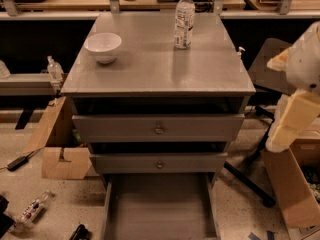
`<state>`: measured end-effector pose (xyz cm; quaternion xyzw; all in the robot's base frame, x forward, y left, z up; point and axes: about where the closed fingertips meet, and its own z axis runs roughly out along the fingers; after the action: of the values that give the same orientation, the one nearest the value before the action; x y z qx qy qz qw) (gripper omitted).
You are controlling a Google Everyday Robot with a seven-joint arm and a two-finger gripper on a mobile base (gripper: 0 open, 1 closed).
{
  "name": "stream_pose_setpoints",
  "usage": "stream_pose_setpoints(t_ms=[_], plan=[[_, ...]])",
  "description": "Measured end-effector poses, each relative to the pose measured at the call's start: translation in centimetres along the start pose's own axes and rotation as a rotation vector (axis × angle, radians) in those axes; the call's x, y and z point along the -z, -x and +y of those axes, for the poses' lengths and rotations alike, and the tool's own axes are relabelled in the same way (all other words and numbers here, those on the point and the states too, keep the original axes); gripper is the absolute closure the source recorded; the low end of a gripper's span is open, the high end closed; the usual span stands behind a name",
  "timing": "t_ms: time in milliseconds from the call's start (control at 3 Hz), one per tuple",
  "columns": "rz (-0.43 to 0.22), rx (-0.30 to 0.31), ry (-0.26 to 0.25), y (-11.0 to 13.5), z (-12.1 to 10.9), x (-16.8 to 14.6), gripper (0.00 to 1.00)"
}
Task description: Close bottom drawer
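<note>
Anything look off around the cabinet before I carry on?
The bottom drawer is pulled far out toward the camera. A small bottle lies tipped on the floor, left of it. The arm hangs at the right edge; the gripper is in view.

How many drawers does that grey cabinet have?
3: the top drawer under the cabinet top, the middle drawer below it, and the bottom drawer pulled out near the floor. The tool hangs at the right edge, apart from them.

Dim, warm overhead light. Soft sheen on cabinet top (200,69), deep shadow under its lip. Gripper (289,126), near right, brightly lit, out of focus.
</note>
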<state>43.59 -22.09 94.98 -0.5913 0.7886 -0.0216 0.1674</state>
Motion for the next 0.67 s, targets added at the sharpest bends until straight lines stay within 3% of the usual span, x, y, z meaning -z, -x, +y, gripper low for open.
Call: stream_pose_setpoints(t_ms=[333,667], plan=[[-0.083,-0.05,0.028,-2.7,3.3,-5.3,0.0],[-0.125,-0.074,0.068,-6.1,6.9,-12.9,0.0]])
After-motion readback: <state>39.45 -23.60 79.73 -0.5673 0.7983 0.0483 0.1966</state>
